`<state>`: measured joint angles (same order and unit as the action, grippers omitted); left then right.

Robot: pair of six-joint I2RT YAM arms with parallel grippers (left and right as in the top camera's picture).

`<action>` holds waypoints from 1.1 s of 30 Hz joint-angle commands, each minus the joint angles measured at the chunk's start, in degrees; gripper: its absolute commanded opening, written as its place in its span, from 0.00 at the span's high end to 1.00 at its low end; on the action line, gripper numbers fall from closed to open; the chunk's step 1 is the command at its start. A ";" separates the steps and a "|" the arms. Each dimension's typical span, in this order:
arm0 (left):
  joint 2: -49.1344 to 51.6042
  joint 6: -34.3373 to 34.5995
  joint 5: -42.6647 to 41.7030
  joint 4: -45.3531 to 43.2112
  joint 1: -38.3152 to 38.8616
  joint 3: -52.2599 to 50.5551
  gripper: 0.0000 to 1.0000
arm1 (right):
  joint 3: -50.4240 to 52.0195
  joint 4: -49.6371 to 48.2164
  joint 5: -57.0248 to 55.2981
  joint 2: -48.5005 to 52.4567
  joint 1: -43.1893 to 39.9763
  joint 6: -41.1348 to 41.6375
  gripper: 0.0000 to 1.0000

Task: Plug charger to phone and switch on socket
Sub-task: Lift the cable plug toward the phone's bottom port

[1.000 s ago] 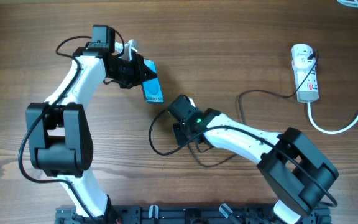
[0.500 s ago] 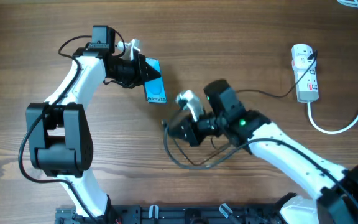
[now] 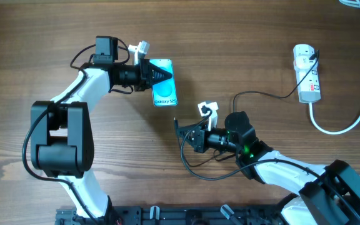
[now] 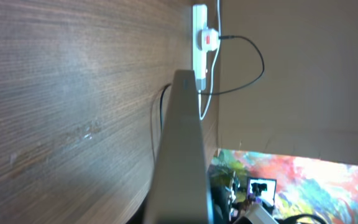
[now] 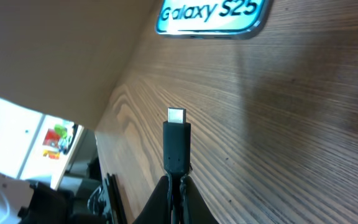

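My left gripper [image 3: 147,74] is shut on the phone [image 3: 164,91], a turquoise-screened smartphone with dark text at its near short end, held above the table left of centre. In the left wrist view the phone [image 4: 180,155] shows edge-on. My right gripper [image 3: 194,139] is shut on the charger plug [image 5: 177,144], whose metal tip points toward the phone's text end [image 5: 210,15], a gap between them. The thin black charger cable [image 3: 264,95] loops under the arm and runs to the white socket strip [image 3: 307,74] at the right, also seen far off in the left wrist view [image 4: 199,43].
A thick white cord [image 3: 355,119] curves from the socket along the table's right edge. The charger cable lies in loose loops [image 3: 199,170] on the wood below the right gripper.
My left gripper has carried the phone right and turned it more upright. My right gripper has swung around with the plug and now points left toward the phone's near end.
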<state>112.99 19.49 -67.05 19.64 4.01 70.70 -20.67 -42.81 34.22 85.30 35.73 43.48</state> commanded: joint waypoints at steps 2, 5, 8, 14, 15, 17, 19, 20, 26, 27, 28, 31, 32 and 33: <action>0.00 3.58 -2.58 -0.63 0.39 -0.24 0.96 | -0.11 -0.39 -3.02 0.55 0.09 1.55 0.96; 0.00 8.22 -2.58 -1.01 0.39 -0.24 0.96 | -1.01 -2.95 -2.69 0.55 0.09 1.55 0.96; 0.00 8.22 -2.56 -1.09 0.48 -0.24 0.96 | -4.72 0.44 -0.57 0.55 0.09 2.84 0.96; 0.00 7.96 1.77 -2.71 3.87 -0.24 0.96 | -11.26 10.91 1.79 0.55 0.09 -0.02 0.96; 0.00 7.93 3.37 -2.21 4.22 -0.24 0.96 | -11.26 12.85 1.79 0.55 0.09 -0.50 0.96; 0.00 7.78 3.50 -1.84 4.37 -0.24 0.96 | -11.26 16.52 1.79 0.55 0.09 -4.09 0.96; 0.00 7.74 3.50 -1.84 4.42 -0.24 0.96 | -11.23 20.81 2.25 0.55 0.09 -4.94 0.96; 0.00 7.06 3.50 -1.84 4.42 -0.24 0.96 | -11.23 20.96 3.04 0.55 0.09 -4.98 0.96; 0.00 0.28 3.48 -1.40 4.42 -0.24 0.96 | -11.23 20.55 1.33 0.55 0.07 -6.01 0.96; 0.00 0.20 3.48 -1.40 4.42 -0.24 0.96 | -11.23 20.57 0.02 0.55 0.07 -6.01 0.96; 0.00 0.22 3.48 -1.40 4.42 -0.24 0.96 | -11.23 20.61 -1.33 0.55 0.07 -5.97 0.96; 0.00 0.26 3.43 -1.38 4.42 -0.24 0.96 | -11.23 20.61 -2.93 0.55 0.07 -5.90 0.96; 0.00 0.26 2.95 -1.18 4.42 -0.24 0.96 | -11.23 20.61 -3.26 0.55 0.07 -5.92 0.96; 0.00 0.24 1.95 -1.20 4.42 -0.24 0.96 | -11.23 20.63 -3.91 0.55 0.07 -5.90 0.96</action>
<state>112.99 21.04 -62.63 18.41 8.47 70.65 -31.33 -21.85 32.67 85.30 35.73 38.68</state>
